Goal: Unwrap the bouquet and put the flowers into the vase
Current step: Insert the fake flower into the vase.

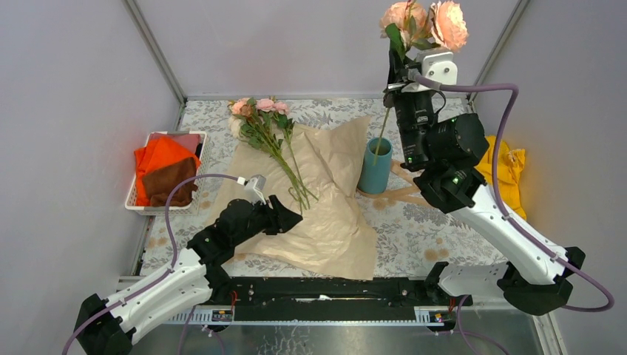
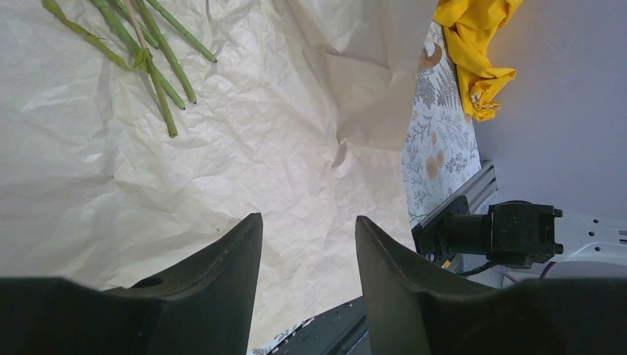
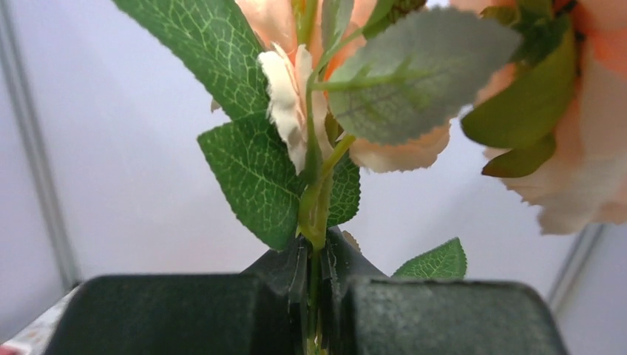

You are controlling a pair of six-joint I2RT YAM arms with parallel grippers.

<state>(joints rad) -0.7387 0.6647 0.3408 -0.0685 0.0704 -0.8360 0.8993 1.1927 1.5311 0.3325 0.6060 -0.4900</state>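
Two peach held roses (image 1: 427,22) up high at 1 o'clock of the top view, pinched in the right end effector (image 1: 395,74), jaws clamped together on the green stems just under the leaves. Their stem (image 1: 382,129) hangs down from the jaws, long axis near upright, about 12 to 6, tip at the mouth of the vase (image 1: 375,174); can't tell whether the tip is inside the rim or just in front of it. Vase stands upright on the counter (image 1: 444,222), at 6 o'clock of the right end effector, directly below it, so the next move looks like a straight lowering, right arm far nearer. Loose flowers (image 1: 260,122) lie flat on the opened paper (image 1: 333,214), heads at 11, cut ends at 5, pointing toward the left end effector (image 2: 307,225). Its jaws are apart, nothing between them, hovering over bare paper with the stem ends at its 1 o'clock, near but not touching. Yellow cloth (image 1: 510,166) at 3 o'clock of the vase, well apart.
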